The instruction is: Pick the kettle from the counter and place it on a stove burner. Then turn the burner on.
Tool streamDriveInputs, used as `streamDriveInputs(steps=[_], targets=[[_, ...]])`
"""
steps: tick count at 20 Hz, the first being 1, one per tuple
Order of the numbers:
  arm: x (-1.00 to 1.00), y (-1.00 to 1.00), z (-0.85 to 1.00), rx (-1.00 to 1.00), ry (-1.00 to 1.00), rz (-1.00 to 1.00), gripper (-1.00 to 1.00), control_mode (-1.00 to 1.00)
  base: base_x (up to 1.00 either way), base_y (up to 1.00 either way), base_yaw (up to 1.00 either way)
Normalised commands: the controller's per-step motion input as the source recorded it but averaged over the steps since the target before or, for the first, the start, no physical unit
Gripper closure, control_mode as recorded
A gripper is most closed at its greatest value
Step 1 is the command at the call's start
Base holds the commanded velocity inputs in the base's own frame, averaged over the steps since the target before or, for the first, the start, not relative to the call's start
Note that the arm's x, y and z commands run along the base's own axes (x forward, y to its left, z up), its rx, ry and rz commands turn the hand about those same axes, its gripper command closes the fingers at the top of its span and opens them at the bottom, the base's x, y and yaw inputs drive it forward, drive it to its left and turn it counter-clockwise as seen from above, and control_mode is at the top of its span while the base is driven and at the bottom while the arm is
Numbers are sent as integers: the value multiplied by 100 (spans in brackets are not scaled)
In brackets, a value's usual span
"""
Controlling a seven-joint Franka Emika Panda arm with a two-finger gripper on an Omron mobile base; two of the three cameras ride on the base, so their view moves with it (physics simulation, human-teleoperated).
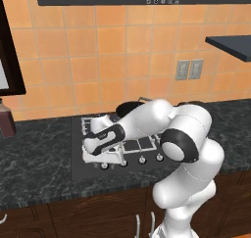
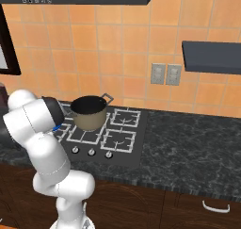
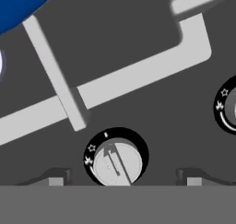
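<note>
- So my gripper (image 3: 121, 180) is hanging right over a round silver knob (image 3: 117, 161) at the front of the stove, and the two finger tips (image 3: 56, 178) stand wide apart, one on each side of it. Open, nothing held, and as far as I can see the tips aren't touching the knob.
- That knob has a raised bar across it and sits in a black ring with little white marks on it.
- A second knob (image 3: 229, 109) peeks in at the right edge of the hand view.
- The kettle (image 3: 20, 2) is the bright blue curve in the top left corner of the hand view, sitting on the stove burner (image 3: 110, 82) grate just beyond the knob. There's a pale patch at the left edge that's probably part of it too, but it's cut off so I can't really tell.
- From the right base view, a sliver of blue pokes out just behind my arm near the front left grate.
- The bronze-brown pot (image 2: 88, 112) sits on a grate behind that, dark inside, handles sticking out.
- The stove is set into the dark marbled worktop (image 2: 188, 143), with four knobs along the front.
</note>
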Motion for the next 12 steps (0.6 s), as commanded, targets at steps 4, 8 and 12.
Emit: streamDriveInputs(steps=[4,8,12], targets=[[4,4,-12,0,-6,0,-100,-100,0,0,0],[0,0,-10,0,-2,0,-100,-100,0,0,0],[0,0,0,0,0,0,100,-100,0,0,0]])
